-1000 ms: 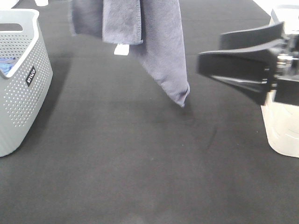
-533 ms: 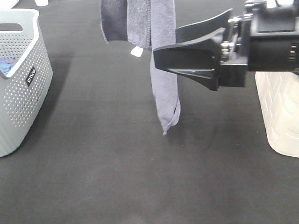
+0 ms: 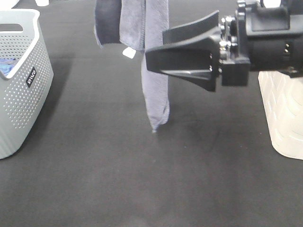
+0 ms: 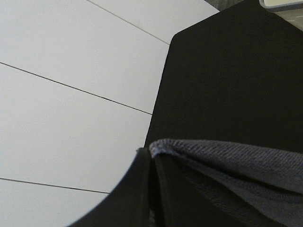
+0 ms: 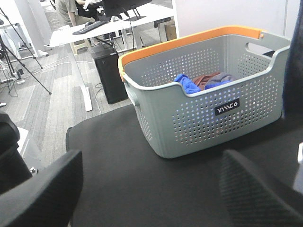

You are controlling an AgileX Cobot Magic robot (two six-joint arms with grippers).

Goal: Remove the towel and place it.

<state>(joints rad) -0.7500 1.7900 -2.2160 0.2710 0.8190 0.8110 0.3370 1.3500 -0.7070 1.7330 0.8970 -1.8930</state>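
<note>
The grey-lavender towel [image 3: 154,85] hangs from above the exterior high view, folded into a narrow strip. Its lower tip sits just over the black table, and a white tag [image 3: 128,53] shows near its upper left. In the left wrist view my left gripper [image 4: 150,153] is shut on the towel's hemmed edge [image 4: 227,163]. My right gripper [image 3: 155,47] is open and level with the hanging towel, overlapping it in that view. The right wrist view shows my right gripper [image 5: 149,189] with nothing between its fingers and the towel [image 5: 296,56] only at the frame's edge.
A grey perforated basket [image 3: 23,90] stands at the table's left, orange-rimmed in the right wrist view [image 5: 156,47], with a bright blue cloth [image 5: 186,84] and other cloths inside. A white basket [image 3: 286,118] stands at the right edge, under the right arm.
The right gripper has swung left from the right edge up to the towel. The towel has turned, now hangs narrower, and its tip has dropped lower and shifted left.
</note>
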